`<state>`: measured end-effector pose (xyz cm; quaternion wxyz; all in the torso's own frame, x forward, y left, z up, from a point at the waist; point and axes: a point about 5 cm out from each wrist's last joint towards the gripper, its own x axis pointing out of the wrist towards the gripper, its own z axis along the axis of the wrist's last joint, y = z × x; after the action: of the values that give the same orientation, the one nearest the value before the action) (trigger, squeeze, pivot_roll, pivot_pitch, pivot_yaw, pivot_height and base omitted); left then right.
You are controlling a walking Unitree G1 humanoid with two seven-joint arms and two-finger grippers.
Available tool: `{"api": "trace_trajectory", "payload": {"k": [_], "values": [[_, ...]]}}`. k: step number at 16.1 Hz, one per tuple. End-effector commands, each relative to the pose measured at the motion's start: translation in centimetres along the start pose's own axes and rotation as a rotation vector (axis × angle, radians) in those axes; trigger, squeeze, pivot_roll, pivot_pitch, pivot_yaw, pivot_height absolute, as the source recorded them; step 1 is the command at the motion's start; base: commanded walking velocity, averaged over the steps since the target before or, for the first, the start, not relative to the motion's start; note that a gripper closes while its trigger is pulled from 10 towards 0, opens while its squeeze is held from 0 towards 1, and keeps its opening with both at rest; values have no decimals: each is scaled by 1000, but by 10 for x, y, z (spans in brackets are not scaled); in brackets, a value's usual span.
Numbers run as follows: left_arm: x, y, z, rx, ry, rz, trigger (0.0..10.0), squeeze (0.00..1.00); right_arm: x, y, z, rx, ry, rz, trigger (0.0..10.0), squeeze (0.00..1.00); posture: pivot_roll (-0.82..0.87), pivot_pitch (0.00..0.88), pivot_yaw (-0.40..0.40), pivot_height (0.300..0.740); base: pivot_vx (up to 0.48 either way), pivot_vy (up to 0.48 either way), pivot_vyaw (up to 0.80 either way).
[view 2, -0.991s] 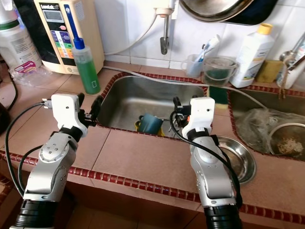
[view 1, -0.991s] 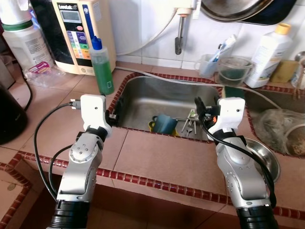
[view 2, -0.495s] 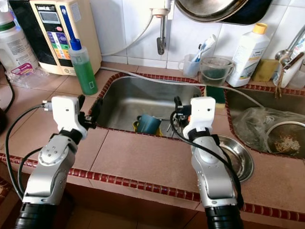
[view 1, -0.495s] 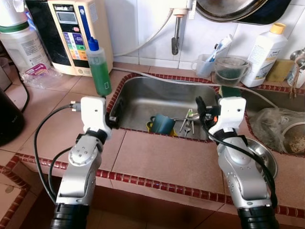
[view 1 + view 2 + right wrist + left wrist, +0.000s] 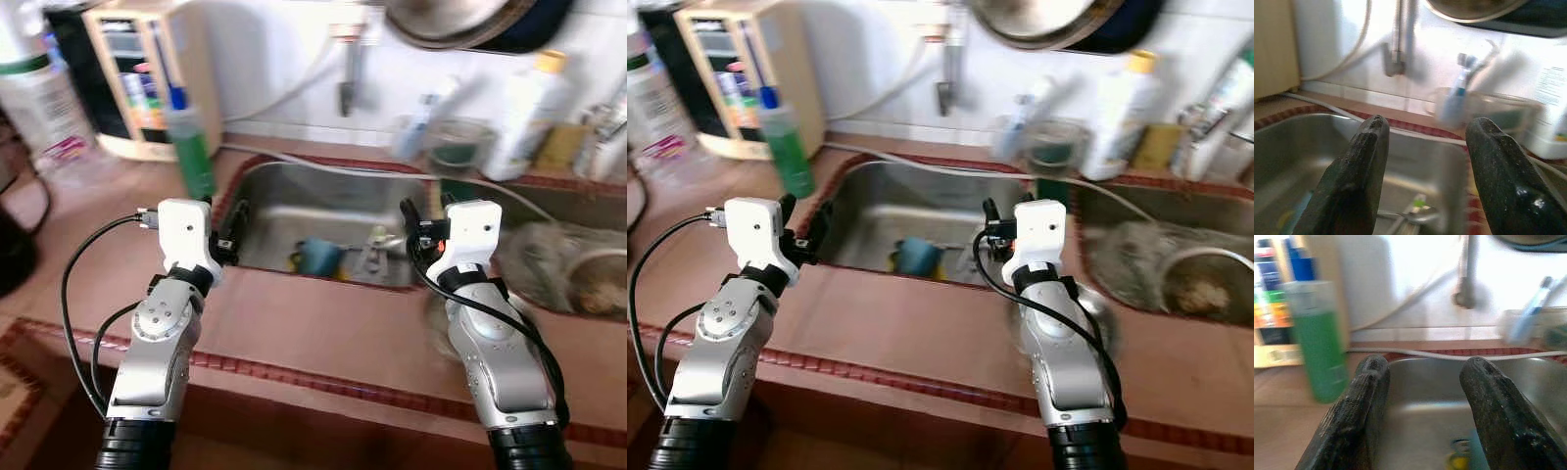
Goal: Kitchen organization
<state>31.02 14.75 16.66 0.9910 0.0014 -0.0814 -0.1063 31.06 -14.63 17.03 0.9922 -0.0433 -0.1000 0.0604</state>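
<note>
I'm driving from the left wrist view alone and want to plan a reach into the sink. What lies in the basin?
Observer: A blue cup sits on the sink floor near its front wall.
Operator: Anything beside it?
Observer: Some cutlery, just toward the robot's right of the cup; it is too blurred to count.
Operator: Where's the other arm?
Observer: The right gripper is open, held over the sink's right front corner, holding nothing.

Two silver arms with white box wrists, black cables looping beside each; the left gripper (image 5: 1422, 416) and right gripper (image 5: 1425, 181) have long, scuffed black fingers
</note>
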Motion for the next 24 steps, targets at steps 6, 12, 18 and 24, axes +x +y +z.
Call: {"api": "trace_trajectory", "payload": {"k": [6, 12, 18, 24], "values": [[7, -6, 4, -12, -24, -31, 10000, 0, 0, -5, 1, -40, -7, 9, 10000, 0, -194, 0, 43, 736, 0, -480, 0], [9, -7, 4, -15, -30, -34, 10000, 0, 1, -2, 0, -50, -6, 33, 10000, 0, -191, 0, 35, 736, 0, -480, 0], [6, -11, -4, -81, 30, -78, 10000, 0, -8, 5, -8, 72, 46, 110, 10000, 1000, -197, 0, 33, 736, 0, -160, 0], [-6, -25, -4, -28, 88, -295, 10000, 0, -23, 5, -19, 45, 122, 244, 10000, 1000, -193, 0, 17, 736, 0, 0, 0]]}}
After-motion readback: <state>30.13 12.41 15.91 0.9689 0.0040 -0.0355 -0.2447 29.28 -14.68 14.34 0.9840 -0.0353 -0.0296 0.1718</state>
